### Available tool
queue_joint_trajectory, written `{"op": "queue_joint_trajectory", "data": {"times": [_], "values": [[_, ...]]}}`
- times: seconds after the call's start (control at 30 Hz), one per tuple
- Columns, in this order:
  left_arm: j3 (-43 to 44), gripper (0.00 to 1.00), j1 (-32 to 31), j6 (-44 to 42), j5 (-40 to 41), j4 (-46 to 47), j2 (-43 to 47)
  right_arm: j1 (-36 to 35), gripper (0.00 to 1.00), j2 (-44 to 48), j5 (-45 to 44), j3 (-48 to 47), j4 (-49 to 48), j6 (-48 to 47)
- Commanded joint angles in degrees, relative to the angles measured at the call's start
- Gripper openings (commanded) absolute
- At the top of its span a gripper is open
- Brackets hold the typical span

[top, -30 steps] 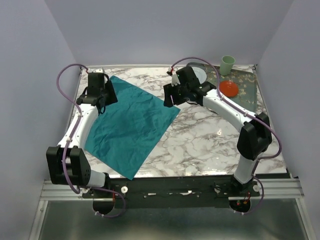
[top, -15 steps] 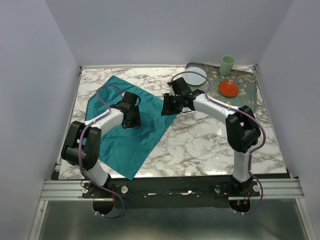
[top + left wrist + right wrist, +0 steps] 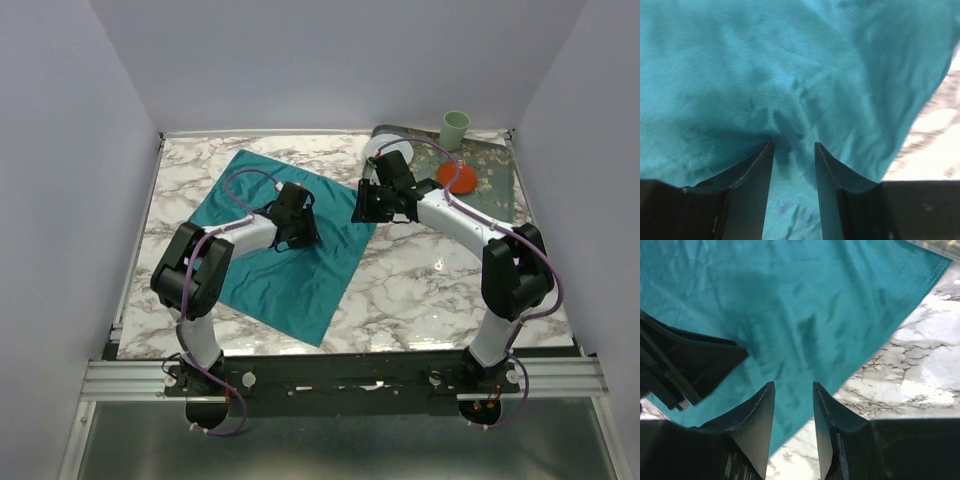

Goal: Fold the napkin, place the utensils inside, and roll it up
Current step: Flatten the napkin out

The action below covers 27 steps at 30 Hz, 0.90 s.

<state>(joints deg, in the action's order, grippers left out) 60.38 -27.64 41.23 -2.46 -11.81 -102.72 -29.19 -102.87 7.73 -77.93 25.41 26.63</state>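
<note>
— What moved?
— The plain teal cloth napkin (image 3: 290, 240) slid right across the marble — its near corner too.
— The arms?
— The left gripper (image 3: 296, 232) went right; the right gripper (image 3: 372, 207) followed.
</note>
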Motion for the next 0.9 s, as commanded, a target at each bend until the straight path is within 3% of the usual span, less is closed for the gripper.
{"op": "queue_joint_trajectory", "data": {"times": [0.0,0.13,0.17,0.37,0.6,0.63,0.77,0.87], "values": [[1.57,0.50,-6.36,3.16,-6.95,1.10,-6.35,0.63,0.44,2.93,-4.82,0.94,-0.01,-3.34],[4.14,0.62,-7.87,0.79,-1.25,-3.65,-0.66,0.63,0.45,2.33,-1.41,0.68,0.26,-5.36],[3.78,0.70,-7.43,0.17,0.59,-5.48,3.88,0.28,0.45,2.15,2.00,0.76,0.17,-4.84],[0.10,0.75,-0.77,-2.56,8.61,-16.12,22.34,-6.74,0.50,-1.01,7.90,-0.73,-0.71,-4.05],[-14.73,0.89,24.97,-2.82,8.80,-21.32,42.15,-12.72,0.63,-0.84,10.20,1.29,-3.17,-3.16],[-16.33,0.90,31.88,-3.09,6.35,-20.63,43.12,-13.52,0.64,-1.02,10.29,1.20,-3.26,-3.08],[-20.21,0.89,42.28,-2.56,-2.98,-20.36,40.86,-16.33,0.65,-1.81,12.13,2.25,-4.75,-2.11],[-21.79,0.95,44.59,-2.13,-1.33,-19.30,37.08,-16.43,0.65,-1.28,12.32,3.66,-5.28,-2.37]]}}
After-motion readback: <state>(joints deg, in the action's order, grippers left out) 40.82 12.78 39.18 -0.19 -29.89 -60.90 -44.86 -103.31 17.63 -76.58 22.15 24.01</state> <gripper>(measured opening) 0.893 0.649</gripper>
